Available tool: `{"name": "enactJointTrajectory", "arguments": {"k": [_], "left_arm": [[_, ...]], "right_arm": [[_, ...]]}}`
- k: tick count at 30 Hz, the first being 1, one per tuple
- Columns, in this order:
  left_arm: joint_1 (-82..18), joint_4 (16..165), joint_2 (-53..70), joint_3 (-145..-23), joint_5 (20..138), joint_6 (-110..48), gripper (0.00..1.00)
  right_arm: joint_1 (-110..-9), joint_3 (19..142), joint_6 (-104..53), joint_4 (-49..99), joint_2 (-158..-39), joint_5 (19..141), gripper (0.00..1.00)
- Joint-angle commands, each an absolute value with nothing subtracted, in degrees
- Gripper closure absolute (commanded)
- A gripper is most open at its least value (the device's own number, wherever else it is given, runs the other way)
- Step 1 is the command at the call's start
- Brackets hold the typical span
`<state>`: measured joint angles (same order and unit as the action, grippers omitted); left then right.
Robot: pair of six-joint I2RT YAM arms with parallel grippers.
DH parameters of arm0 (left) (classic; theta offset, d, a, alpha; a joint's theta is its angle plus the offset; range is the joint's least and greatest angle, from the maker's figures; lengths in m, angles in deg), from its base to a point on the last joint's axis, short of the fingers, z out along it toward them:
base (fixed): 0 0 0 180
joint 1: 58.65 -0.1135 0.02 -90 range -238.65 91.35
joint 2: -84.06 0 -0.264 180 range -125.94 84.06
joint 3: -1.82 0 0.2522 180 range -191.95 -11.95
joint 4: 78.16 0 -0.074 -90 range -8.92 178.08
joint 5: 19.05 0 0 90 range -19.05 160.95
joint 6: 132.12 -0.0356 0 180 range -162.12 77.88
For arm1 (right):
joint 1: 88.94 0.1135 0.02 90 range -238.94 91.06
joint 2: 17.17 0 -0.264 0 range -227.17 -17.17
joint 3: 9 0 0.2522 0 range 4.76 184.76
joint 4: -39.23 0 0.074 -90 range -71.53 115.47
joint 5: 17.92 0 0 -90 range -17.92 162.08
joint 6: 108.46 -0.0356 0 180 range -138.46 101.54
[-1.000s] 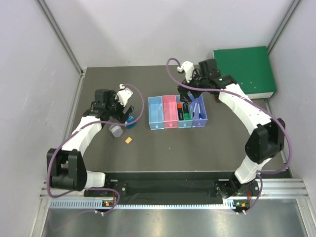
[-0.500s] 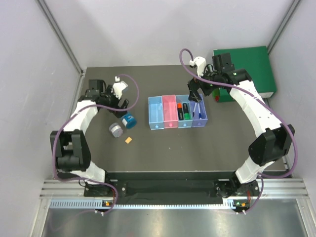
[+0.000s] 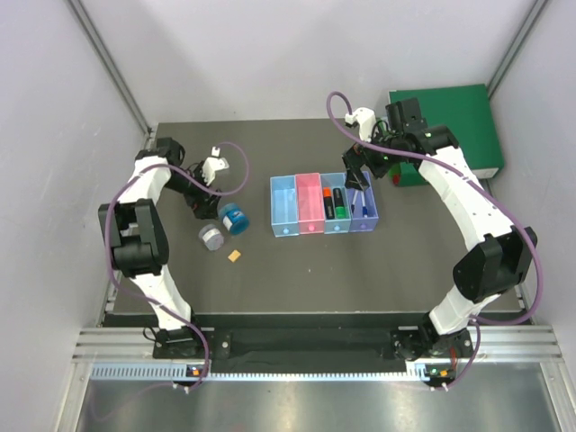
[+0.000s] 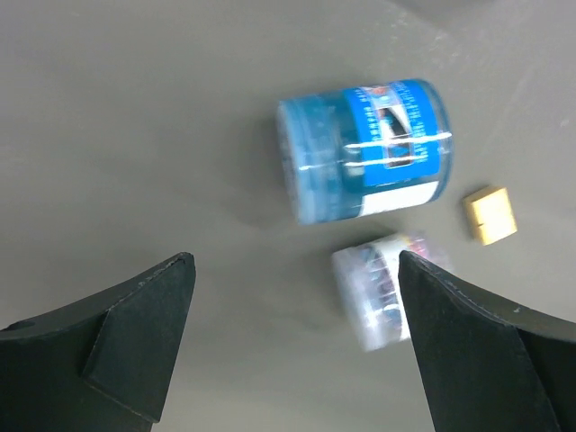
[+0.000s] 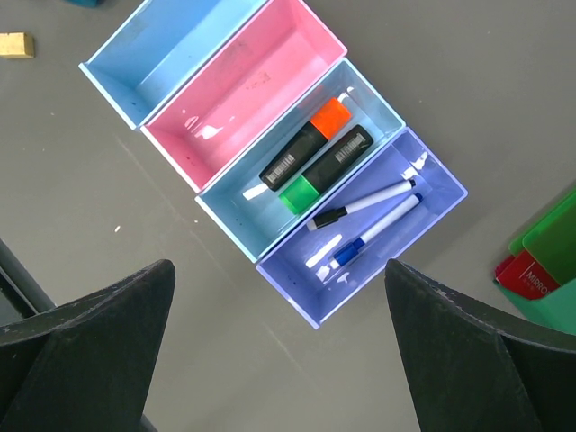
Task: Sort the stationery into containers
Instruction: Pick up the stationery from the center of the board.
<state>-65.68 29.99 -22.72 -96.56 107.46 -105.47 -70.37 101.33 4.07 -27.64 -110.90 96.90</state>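
A blue round tin [image 3: 235, 217] [image 4: 364, 148], a grey round tin [image 3: 211, 236] [image 4: 382, 288] and a tiny orange block [image 3: 235, 256] [image 4: 490, 214] lie on the dark table left of the bins. My left gripper [image 3: 202, 207] [image 4: 292, 342] is open and empty, just left of the tins. The four joined bins are light blue [image 3: 283, 205], pink [image 3: 310, 202], light blue [image 3: 336, 228] and purple [image 3: 364, 222]. Orange-capped [image 5: 306, 144] and green-capped [image 5: 324, 171] highlighters lie in the third bin. Black-capped [image 5: 360, 205] and blue-capped [image 5: 378, 229] pens lie in the purple bin [image 5: 310, 292]. My right gripper [image 3: 358, 180] [image 5: 279, 351] is open above the bins' far end.
A large green binder [image 3: 445, 130] [image 5: 549, 243] sits at the back right with a small red item [image 5: 531, 274] at its edge. Grey walls enclose the table on three sides.
My left gripper has come down just left of the blue tin, which stays on the table. My right gripper moved right, to over the purple bin's far end, then held still.
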Motion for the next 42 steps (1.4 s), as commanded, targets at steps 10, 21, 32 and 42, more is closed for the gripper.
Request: {"name": "enactJointTrajectory", "arguments": {"k": [10,21,32,42], "left_arm": [[-66.73,30.15,-11.75,-91.07,101.63,-129.55,0.01],[-66.73,24.28,-3.04,-86.04,100.22,-160.29,0.01],[-66.65,15.66,-1.54,-78.22,95.47,-180.54,0.01],[-66.73,20.40,-3.56,-75.32,96.35,-182.21,0.01]], "right_arm": [[-70.66,103.28,4.31,-26.83,-108.66,96.07,0.00],[-70.66,102.14,4.22,-26.39,-107.61,95.63,0.00],[-70.66,101.53,4.31,-26.39,-106.64,95.46,0.00],[-70.66,100.21,4.40,-26.30,-105.85,95.19,0.00]]}}
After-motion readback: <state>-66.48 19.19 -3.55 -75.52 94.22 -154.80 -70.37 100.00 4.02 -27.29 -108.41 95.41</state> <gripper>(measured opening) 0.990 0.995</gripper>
